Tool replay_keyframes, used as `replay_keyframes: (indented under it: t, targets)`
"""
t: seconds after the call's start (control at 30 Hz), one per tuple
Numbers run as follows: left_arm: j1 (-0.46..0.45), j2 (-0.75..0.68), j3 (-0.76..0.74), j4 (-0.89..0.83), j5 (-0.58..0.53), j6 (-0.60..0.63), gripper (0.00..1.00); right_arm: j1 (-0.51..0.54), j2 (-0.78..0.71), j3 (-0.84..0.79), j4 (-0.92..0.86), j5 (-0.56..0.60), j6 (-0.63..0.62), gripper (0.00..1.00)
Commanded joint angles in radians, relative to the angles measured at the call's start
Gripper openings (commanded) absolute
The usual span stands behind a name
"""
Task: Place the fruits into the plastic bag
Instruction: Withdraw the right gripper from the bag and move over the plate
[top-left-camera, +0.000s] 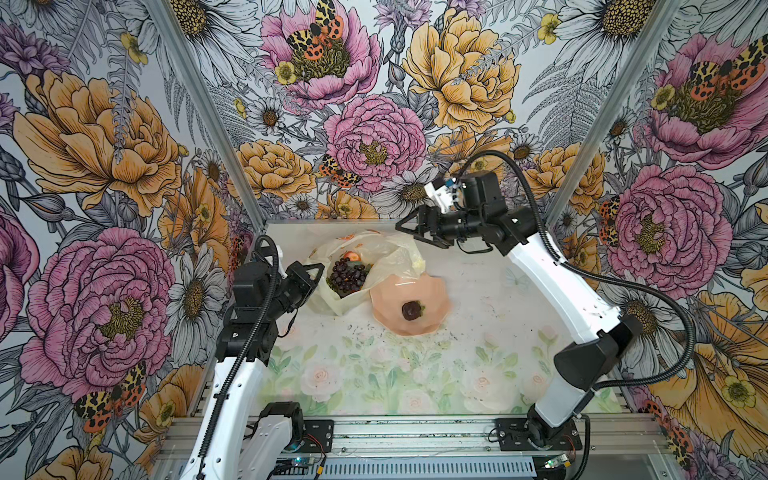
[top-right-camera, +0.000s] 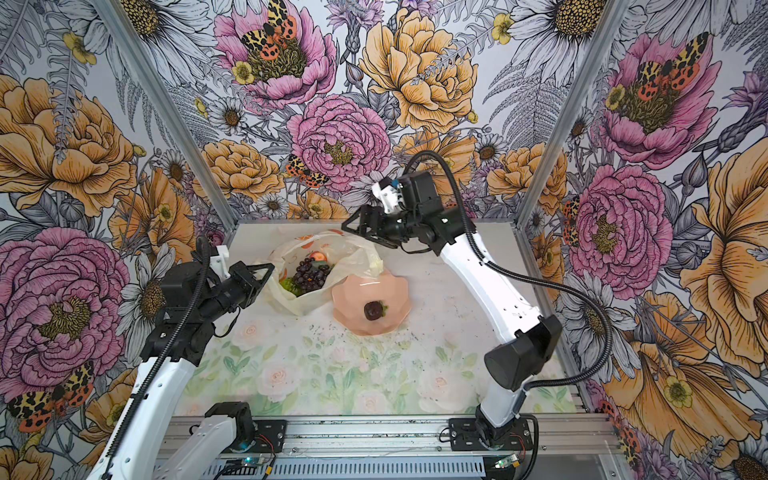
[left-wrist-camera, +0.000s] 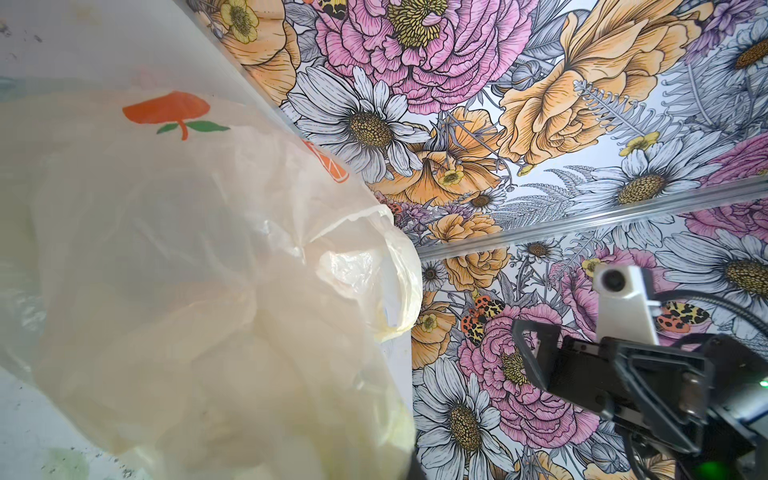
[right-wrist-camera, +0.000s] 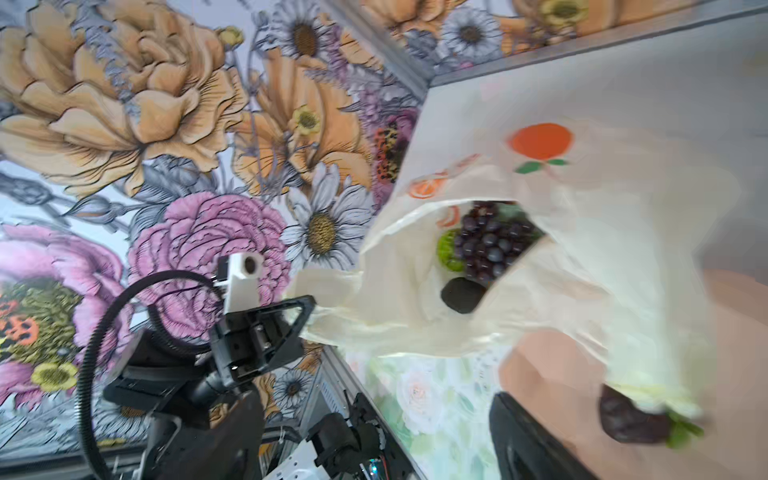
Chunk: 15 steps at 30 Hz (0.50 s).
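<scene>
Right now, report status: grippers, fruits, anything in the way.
Left gripper shut on plastic bag rim. Right gripper open, empty. Grapes in bag; one dark fruit in pink bowl. Bag flap drapes over bowl rim.

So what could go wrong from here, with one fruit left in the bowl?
1. Only the left gripper pinches the thin bag by its edge. If the plastic slips, the mouth could fold shut over the grapes.
2. The bag drapes over the rim of the bowl, close to the dark fruit. The open right gripper, reaching in there, might snag the plastic and drag the bag.
</scene>
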Motion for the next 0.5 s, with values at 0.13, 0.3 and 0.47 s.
replay_keyframes:
  t: [0.13, 0.3, 0.47]
  targets:
    - [-0.007, 0.000, -0.010, -0.018, -0.031, 0.039, 0.00, -0.007, -0.115, -0.290, -0.181, 0.169, -0.165, 0.90]
    - [-0.014, -0.005, -0.012, -0.017, -0.036, 0.044, 0.00, 0.057, -0.099, -0.364, -0.213, 0.253, -0.202, 0.92]
    - [-0.021, -0.015, -0.027, -0.023, -0.030, 0.049, 0.00, 0.160, 0.008, -0.336, -0.210, 0.334, -0.223, 0.92]
